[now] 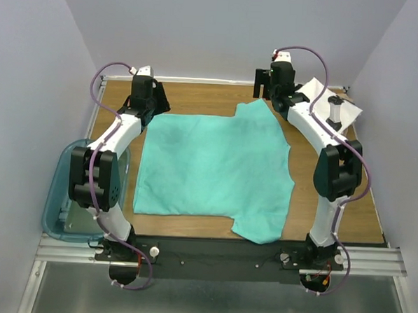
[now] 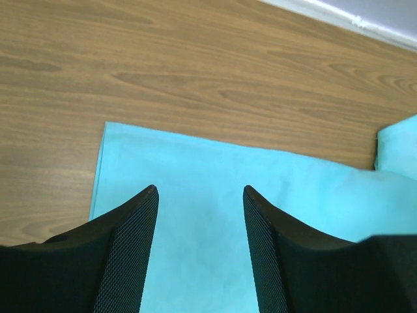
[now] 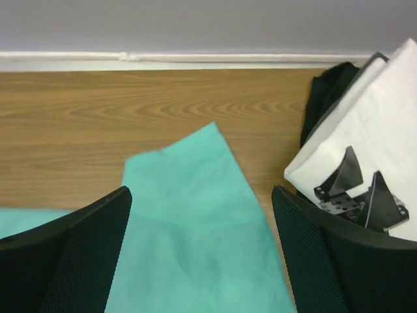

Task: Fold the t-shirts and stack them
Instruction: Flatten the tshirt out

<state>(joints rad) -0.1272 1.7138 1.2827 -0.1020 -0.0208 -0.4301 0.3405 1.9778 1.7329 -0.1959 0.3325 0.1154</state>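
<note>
A plain teal t-shirt lies spread flat in the middle of the table, sleeves toward the right. My left gripper is open above its far left corner; the wrist view shows the teal cloth between the fingers. My right gripper is open above the far sleeve. A folded white t-shirt with black print lies at the far right and also shows in the right wrist view.
A translucent teal plastic bin sits on the table's left side beside my left arm. The wooden table ends at a white back rail near both grippers. A dark cloth lies under the white shirt.
</note>
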